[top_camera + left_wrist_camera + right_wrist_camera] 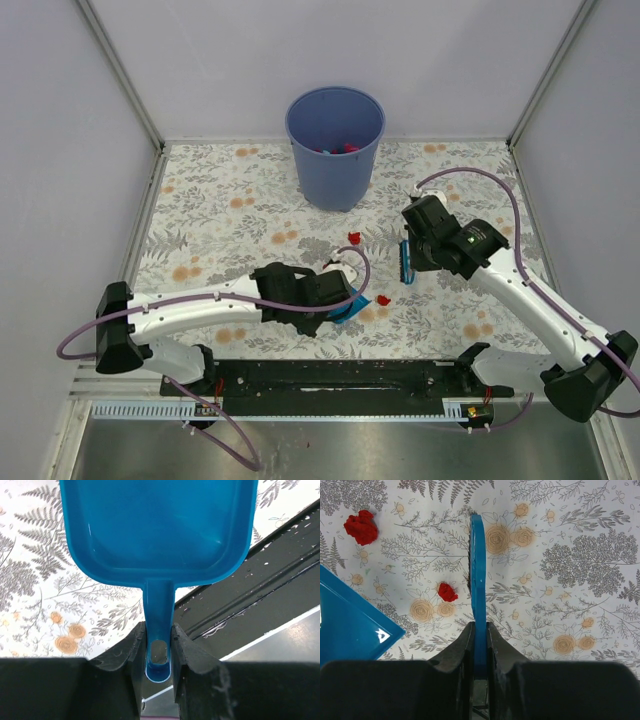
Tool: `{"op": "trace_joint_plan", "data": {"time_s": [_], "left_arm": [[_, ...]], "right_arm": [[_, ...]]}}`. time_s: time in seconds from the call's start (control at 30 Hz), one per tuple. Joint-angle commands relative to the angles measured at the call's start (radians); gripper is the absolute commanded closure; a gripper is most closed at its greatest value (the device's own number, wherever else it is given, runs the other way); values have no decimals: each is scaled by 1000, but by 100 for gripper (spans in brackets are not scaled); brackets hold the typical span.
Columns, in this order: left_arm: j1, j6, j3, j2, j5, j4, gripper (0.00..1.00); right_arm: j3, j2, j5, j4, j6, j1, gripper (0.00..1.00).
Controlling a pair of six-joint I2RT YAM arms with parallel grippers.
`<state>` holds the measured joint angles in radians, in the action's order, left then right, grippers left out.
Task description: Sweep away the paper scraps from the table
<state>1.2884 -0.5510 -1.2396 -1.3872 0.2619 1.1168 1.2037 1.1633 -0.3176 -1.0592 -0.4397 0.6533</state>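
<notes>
My left gripper (159, 652) is shut on the handle of a blue dustpan (158, 530), whose tray is empty; in the top view the gripper (333, 299) holds the dustpan (352, 306) at the table's (220, 215) near middle. My right gripper (479, 632) is shut on a blue brush (478, 575), held edge-on over the table; in the top view the gripper (414, 254) holds the brush (406, 264) right of the dustpan. Two red paper scraps lie between them: one (383, 299) (447, 592) just left of the brush, one (353, 238) (361, 527) farther off.
A blue bin (335, 145) with red scraps inside stands at the back middle. A black slotted rail (340, 375) (260, 585) runs along the near edge, just under the dustpan's handle. The dustpan's corner (350, 630) shows in the right wrist view. Grey walls enclose three sides.
</notes>
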Motion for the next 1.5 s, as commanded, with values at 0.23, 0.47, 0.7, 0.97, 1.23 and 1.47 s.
{"op": "trace_joint_plan", "data": {"time_s": [0.23, 0.47, 0.7, 0.97, 1.23, 1.47], "left_arm": [[15, 131, 28, -140, -101, -189, 100], [15, 187, -27, -265, -135, -199, 100], [17, 212, -38, -297, -148, -207, 100], [15, 230, -54, -331, -159, -213, 100], [14, 235, -60, -355, -170, -229, 100], [12, 235, -66, -369, -161, -236, 100]], "right_arm": [[-78, 7, 51, 131, 76, -4, 100], [-124, 41, 77, 179, 78, -3, 100], [-153, 65, 120, 200, 70, -3, 100], [-185, 67, 218, 200, 15, -3, 100], [-204, 55, 278, 196, -13, -3, 100], [-199, 70, 314, 203, -22, -3, 100]]}}
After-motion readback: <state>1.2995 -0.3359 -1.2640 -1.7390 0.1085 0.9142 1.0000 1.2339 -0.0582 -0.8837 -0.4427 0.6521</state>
